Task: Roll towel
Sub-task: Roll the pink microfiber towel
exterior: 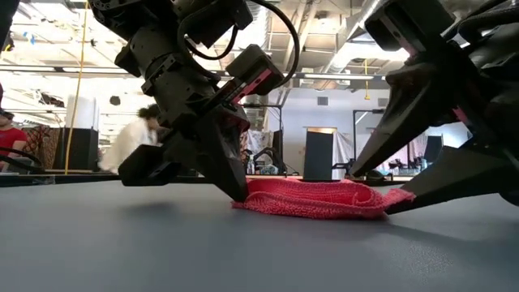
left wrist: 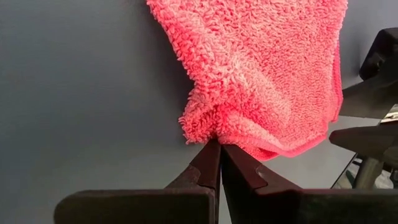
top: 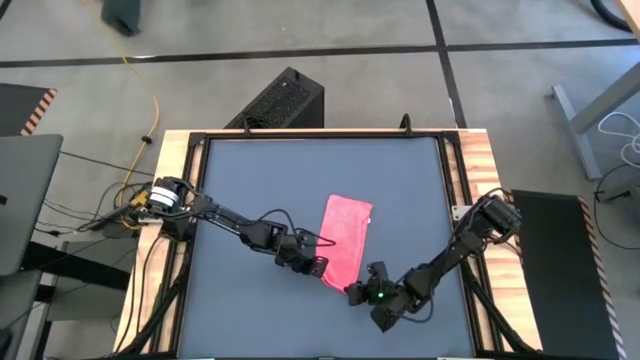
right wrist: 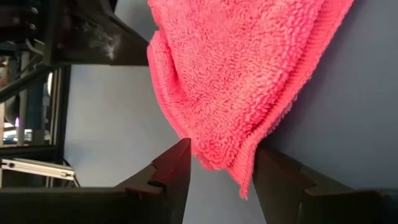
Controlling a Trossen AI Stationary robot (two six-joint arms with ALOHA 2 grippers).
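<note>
Because the towel [top: 347, 240] lies folded into a long strip whose axis runs from about one o'clock down to seven o'clock on the table [top: 250, 180], the roll has to start at its near, seven-o'clock end, and that is exactly where both grippers are gathered. The left gripper [top: 318, 266] sits at the nine-o'clock side of that end; its fingers are pressed fully together and pinch the bunched corner of the cloth, as the left wrist view shows. The right gripper [top: 358, 290] comes in from the five-o'clock side, just beside the same end. Its jaws stand well apart, straddling the towel's hanging edge without clamping it, so it holds nothing yet. Both arms are about equally near; the left one already has the cloth, and I judge the right must close on the opposite corner before the end can be turned over toward one o'clock.

The towel is bright pink terry, thick with short fuzzy loops, soft and limp, with a stitched hem along its edge. In the low view it lies as a flat, layered pad slightly lifted at the pinched corner. The tabletop is smooth, matte dark grey, so the cloth may slide rather than curl.
</note>
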